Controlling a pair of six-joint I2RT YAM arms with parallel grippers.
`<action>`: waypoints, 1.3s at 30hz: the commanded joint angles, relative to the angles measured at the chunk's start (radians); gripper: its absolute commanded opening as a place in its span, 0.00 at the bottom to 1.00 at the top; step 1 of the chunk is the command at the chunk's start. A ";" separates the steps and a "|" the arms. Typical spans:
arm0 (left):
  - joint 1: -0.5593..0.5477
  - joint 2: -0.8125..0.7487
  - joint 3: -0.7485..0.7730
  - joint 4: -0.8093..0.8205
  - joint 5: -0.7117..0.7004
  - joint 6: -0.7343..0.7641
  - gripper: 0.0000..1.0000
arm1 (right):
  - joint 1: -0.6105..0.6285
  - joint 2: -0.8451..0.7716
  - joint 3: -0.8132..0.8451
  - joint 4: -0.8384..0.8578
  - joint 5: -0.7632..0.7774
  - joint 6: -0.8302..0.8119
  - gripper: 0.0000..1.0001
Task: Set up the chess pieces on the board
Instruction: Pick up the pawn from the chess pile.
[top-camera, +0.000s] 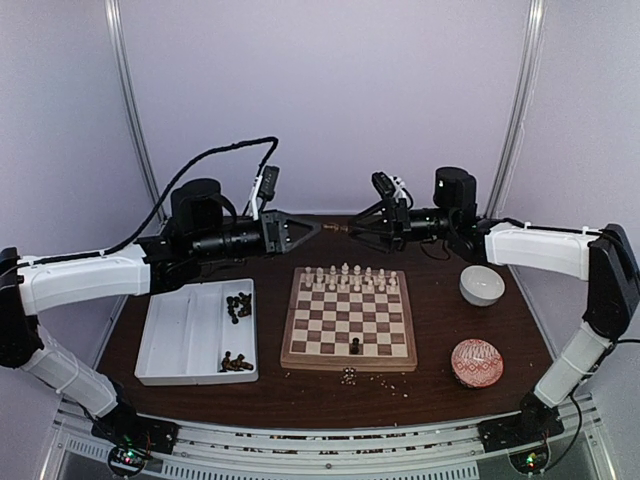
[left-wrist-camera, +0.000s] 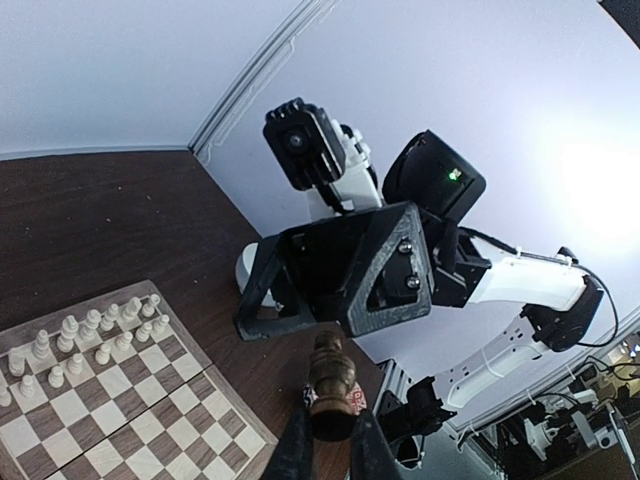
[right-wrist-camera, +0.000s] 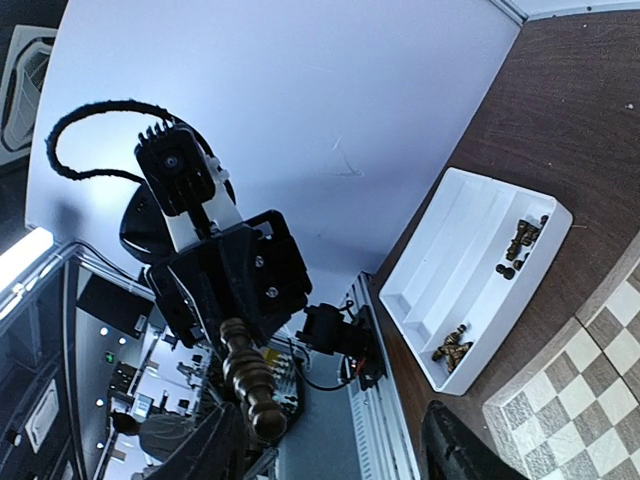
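Observation:
My left gripper (top-camera: 322, 228) is raised over the far edge of the board (top-camera: 348, 322) and is shut on the base of a dark brown chess piece (top-camera: 336, 228), which points at the right gripper. In the left wrist view the piece (left-wrist-camera: 333, 385) stands out from my closed fingers (left-wrist-camera: 292, 450). My right gripper (top-camera: 358, 231) is open. In its wrist view the piece (right-wrist-camera: 250, 378) lies between the spread fingers, close to the left finger (right-wrist-camera: 205, 450). Cream-white pieces (top-camera: 350, 277) fill the far two rows. One dark piece (top-camera: 355, 347) stands on the near row.
A white divided tray (top-camera: 180, 335) left of the board holds dark pieces in two clusters, one at the back (top-camera: 238, 306) and one at the front (top-camera: 236, 363). A white bowl (top-camera: 482, 285) and a red patterned bowl (top-camera: 476, 362) sit to the right. Pale crumbs (top-camera: 350, 376) lie at the board's front edge.

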 joint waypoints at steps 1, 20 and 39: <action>-0.004 0.024 -0.018 0.123 0.028 -0.040 0.02 | 0.020 0.015 -0.027 0.331 -0.039 0.251 0.59; -0.004 0.037 -0.019 0.132 0.039 -0.045 0.02 | 0.046 0.005 -0.069 0.270 -0.039 0.196 0.53; -0.004 0.056 -0.020 0.119 0.028 -0.048 0.02 | 0.055 -0.008 -0.084 0.338 -0.028 0.259 0.30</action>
